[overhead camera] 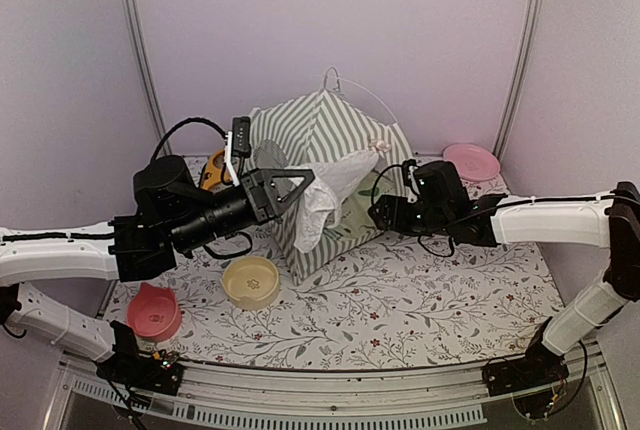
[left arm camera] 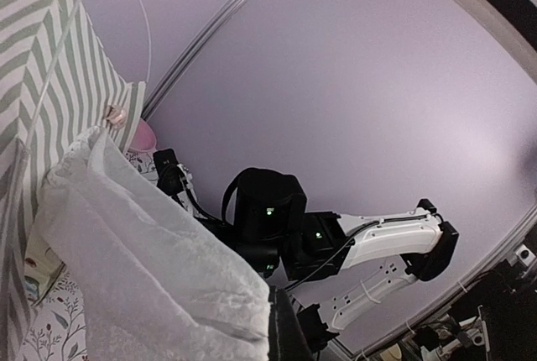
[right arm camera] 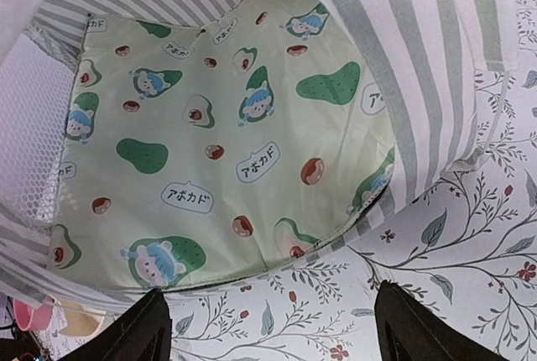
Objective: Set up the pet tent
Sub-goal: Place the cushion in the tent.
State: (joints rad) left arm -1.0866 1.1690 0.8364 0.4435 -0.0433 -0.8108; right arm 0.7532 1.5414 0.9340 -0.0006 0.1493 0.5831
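The pet tent [overhead camera: 325, 140] stands upright at the table's back centre, grey-green and white striped, with a thin white pole [overhead camera: 362, 92] looping above its peak. My left gripper [overhead camera: 303, 186] is shut on the sheer white lace door flap [overhead camera: 325, 195] and holds it pulled out to the front left. The left wrist view shows the flap [left arm camera: 143, 260] bunched against one dark finger [left arm camera: 295, 332]. My right gripper [overhead camera: 379, 212] is open and empty, low at the tent's opening. Its wrist view shows its fingers [right arm camera: 147, 332] apart in front of the cream avocado-print mat [right arm camera: 218, 143] lying inside the tent.
A floral cloth [overhead camera: 400, 290] covers the table. A cream bowl [overhead camera: 250, 281] and a pink bowl [overhead camera: 154, 312] sit front left, a pink plate [overhead camera: 471, 161] back right, and a yellow-orange item [overhead camera: 212, 168] behind the left arm. Walls enclose the back and sides.
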